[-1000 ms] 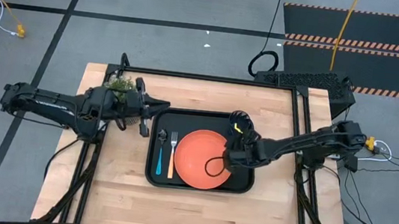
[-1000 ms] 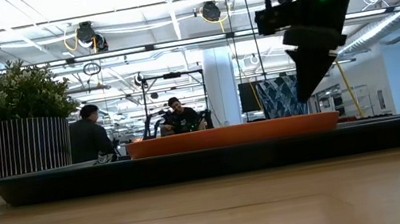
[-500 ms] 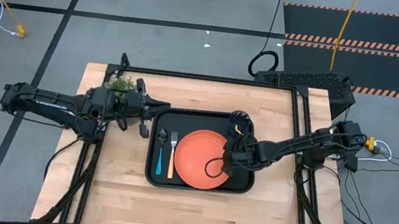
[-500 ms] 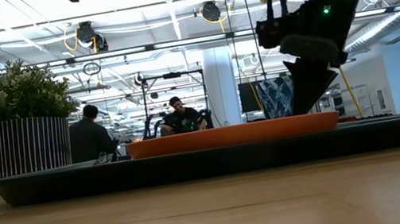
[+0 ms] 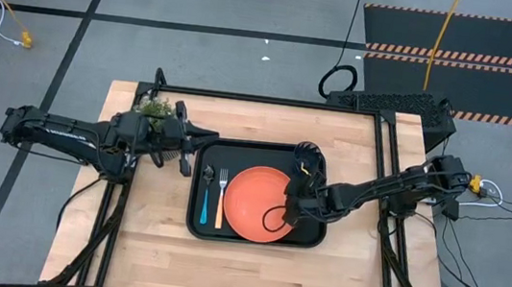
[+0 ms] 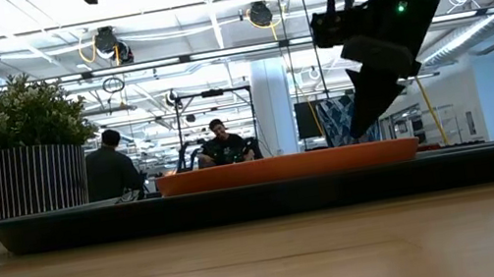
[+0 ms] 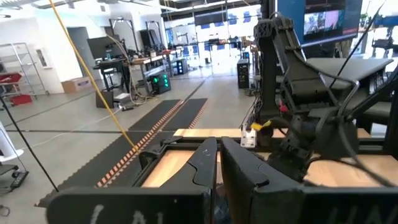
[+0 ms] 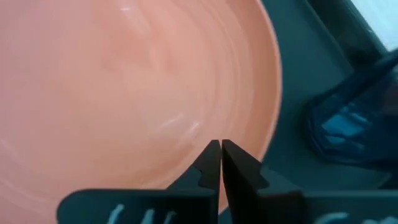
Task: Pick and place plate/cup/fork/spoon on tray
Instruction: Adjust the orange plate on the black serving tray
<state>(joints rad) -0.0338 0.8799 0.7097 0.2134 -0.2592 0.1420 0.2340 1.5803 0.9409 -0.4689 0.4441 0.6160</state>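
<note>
The orange plate lies in the black tray, with the fork and spoon at its left. The right gripper hovers closed and empty over the plate's right edge. The left gripper, fingers together, waits near the potted plant on the worktop.

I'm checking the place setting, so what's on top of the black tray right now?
On the tray lie the orange plate, the fork and the blue-handled spoon. The right tool, shut, hangs over the plate's edge, covering that part. A blue cup stands beside the plate.
</note>
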